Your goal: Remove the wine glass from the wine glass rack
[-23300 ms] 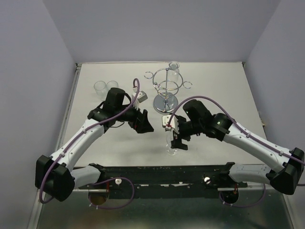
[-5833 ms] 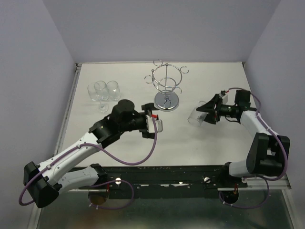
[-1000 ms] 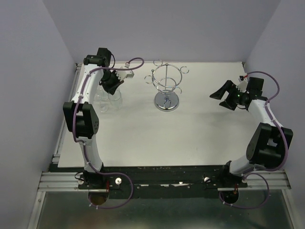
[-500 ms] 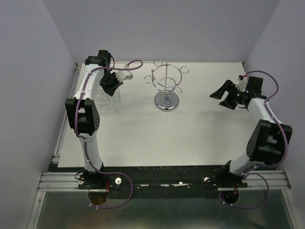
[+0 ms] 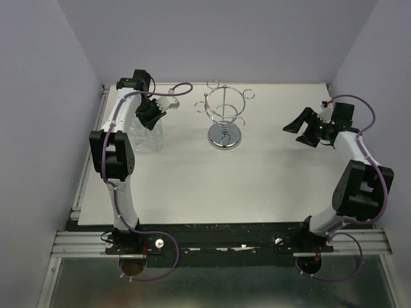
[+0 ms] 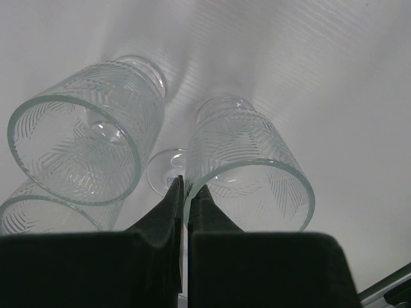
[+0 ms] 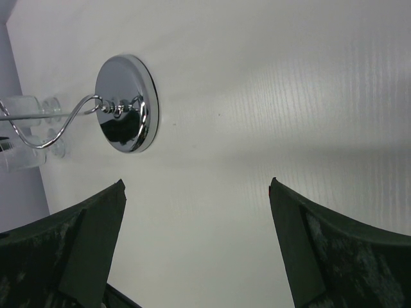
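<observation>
A white surface [image 5: 257, 173] lies between lilac walls [image 5: 38, 96]. The rack [image 5: 223, 122] stands at the middle back, post vertical, round base flat down (loops ringing its top). The glasses [image 6: 247, 163] cluster at the far left, upright, stems vertical, mouths up. Over them the left claw [image 6: 185, 192] is pressed together, gripping the rim of one. Far right, the right claw [image 7: 196, 185] gapes wide.

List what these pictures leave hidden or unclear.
- Top view: the glasses lie partly under the left gripper; their count is unclear.
- Left wrist: a third glass is cut off by the gripper and the frame's edge.
- Right wrist: the rack runs off the left edge; its hooks are unseen.
</observation>
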Robot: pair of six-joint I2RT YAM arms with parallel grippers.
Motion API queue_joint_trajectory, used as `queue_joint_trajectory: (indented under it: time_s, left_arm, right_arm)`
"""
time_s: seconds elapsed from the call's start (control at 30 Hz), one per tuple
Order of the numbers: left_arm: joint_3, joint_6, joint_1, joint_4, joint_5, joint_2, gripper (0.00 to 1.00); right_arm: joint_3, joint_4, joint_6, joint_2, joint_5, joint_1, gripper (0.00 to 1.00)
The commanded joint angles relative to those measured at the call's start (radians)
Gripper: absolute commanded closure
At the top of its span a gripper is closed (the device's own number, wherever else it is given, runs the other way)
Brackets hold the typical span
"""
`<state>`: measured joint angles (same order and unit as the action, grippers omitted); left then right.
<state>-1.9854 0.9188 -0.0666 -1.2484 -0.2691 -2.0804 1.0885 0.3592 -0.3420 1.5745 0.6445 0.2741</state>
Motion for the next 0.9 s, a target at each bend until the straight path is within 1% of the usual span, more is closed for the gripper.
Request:
queue_joint_trajectory:
  time_s: [0.0, 0.5, 0.67, 0.73, 0.87]
  left_arm:
    - [0.017, 0.025, 0.001, 0.020, 0.004, 0.011, 1.00]
    - [0.057, 0.068, 0.014, 0.063, 0.028, 0.011, 0.99]
    - [0.102, 0.080, 0.019, 0.087, 0.031, 0.026, 0.99]
    - [0.122, 0.081, 0.017, 0.104, 0.033, 0.036, 0.96]
    - [0.154, 0.077, 0.017, 0.138, 0.036, 0.057, 0.85]
  right_arm:
    - [0.016, -0.014, 0.017, -0.004, -0.020, 0.000, 0.00]
    - [0.001, -0.006, 0.028, -0.016, -0.039, 0.000, 0.00]
    - [-0.006, -0.006, 0.031, -0.019, -0.042, 0.000, 0.00]
    - [-0.006, -0.005, 0.032, -0.022, -0.043, 0.000, 0.00]
    - [-0.009, -0.005, 0.034, -0.024, -0.046, 0.000, 0.00]
